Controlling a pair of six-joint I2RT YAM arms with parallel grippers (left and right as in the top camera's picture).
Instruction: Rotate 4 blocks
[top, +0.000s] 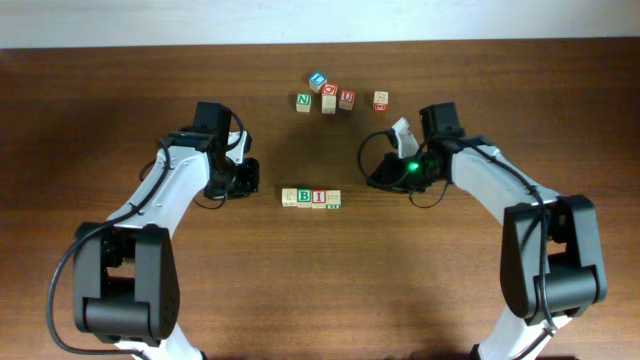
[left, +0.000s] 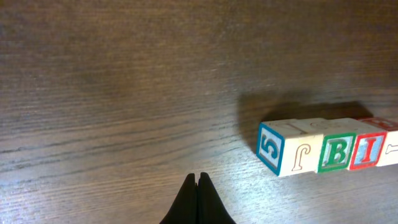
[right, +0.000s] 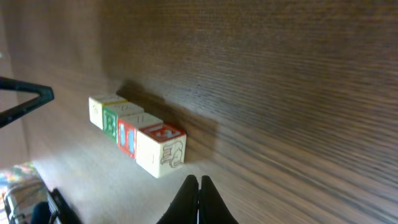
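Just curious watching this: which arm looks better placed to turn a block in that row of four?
Probably right: the right gripper, shut, sits just beside the row's end block. The left gripper, also shut, looks farther from its end.

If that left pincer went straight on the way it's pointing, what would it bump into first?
Most likely the bare table. In its own camera the shut left pincer aims at open wood, and the row of blocks sits off to the side of that line. Depth is hard to judge.
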